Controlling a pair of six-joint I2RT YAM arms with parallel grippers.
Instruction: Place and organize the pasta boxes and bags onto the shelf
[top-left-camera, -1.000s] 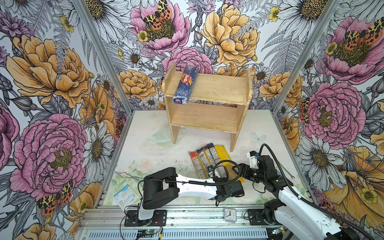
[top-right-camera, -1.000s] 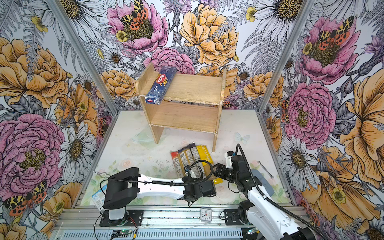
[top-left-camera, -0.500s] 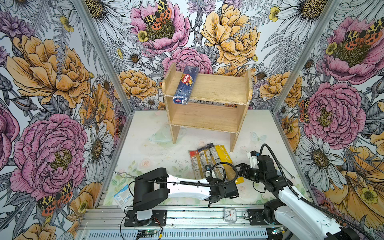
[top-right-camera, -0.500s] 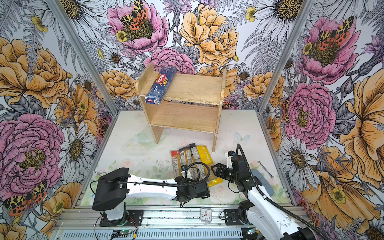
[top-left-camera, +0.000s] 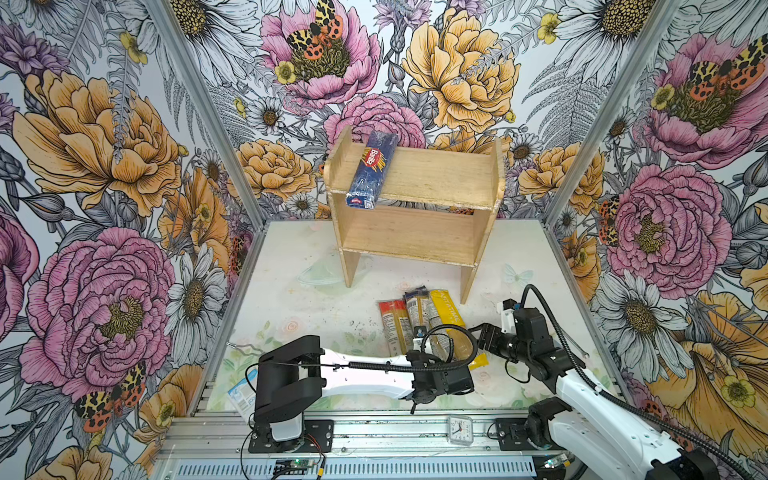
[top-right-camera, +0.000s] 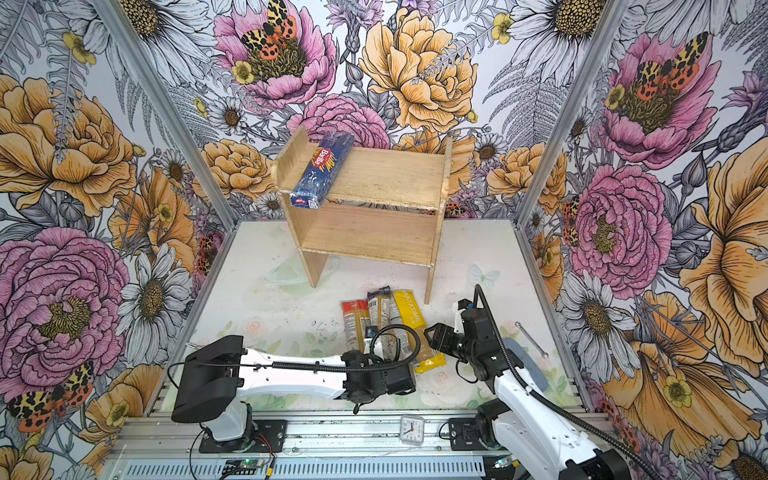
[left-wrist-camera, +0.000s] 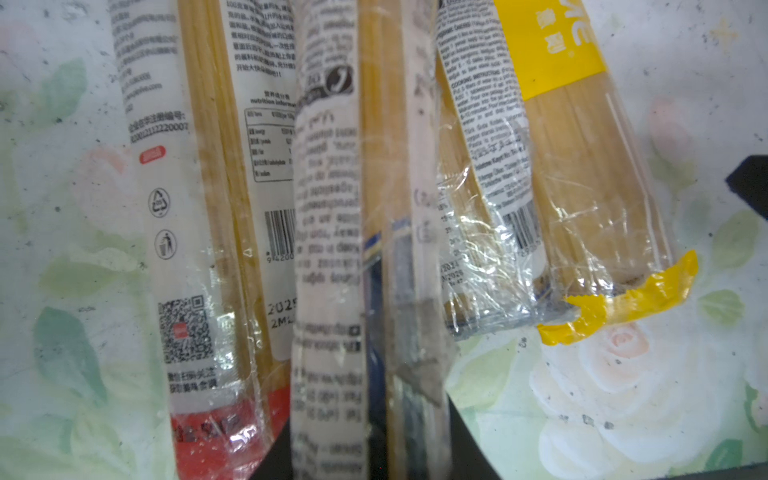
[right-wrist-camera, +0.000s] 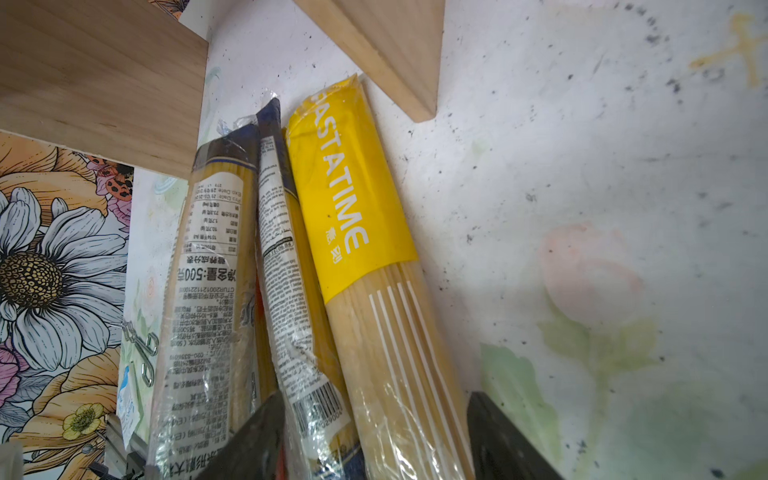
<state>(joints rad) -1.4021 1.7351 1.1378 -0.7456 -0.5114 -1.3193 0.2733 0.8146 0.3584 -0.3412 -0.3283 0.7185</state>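
Note:
The wooden shelf (top-left-camera: 436, 178) stands at the back with the dark blue Barilla pack (top-left-camera: 370, 170) across its top tier. Four pasta packs lie side by side in front: red-ended (top-left-camera: 392, 328), two clear blue-ended (top-left-camera: 415, 311), and yellow (top-left-camera: 446, 316). My left gripper (top-left-camera: 419, 349) sits at their near ends. In the left wrist view it (left-wrist-camera: 370, 440) is shut on one clear blue-ended pack (left-wrist-camera: 328, 249), between the red-ended pack (left-wrist-camera: 199, 249) and the other clear pack (left-wrist-camera: 478, 208). My right gripper (top-left-camera: 478, 334) hovers open by the yellow pack (right-wrist-camera: 374, 249).
A small clock (top-left-camera: 460, 430) sits on the front rail. A grey-blue pad (top-right-camera: 528, 361) and a thin metal tool (top-right-camera: 530, 338) lie under and beside the right arm. A white-blue packet (top-left-camera: 241, 399) lies at the front left. The shelf's right leg (top-left-camera: 467, 282) stands close to the yellow pack.
My left gripper slid a little to the left along the packs' near ends and closed on the clear pack. The right arm and the other packs have stayed put, but the held pack has lifted a little and shifted right.

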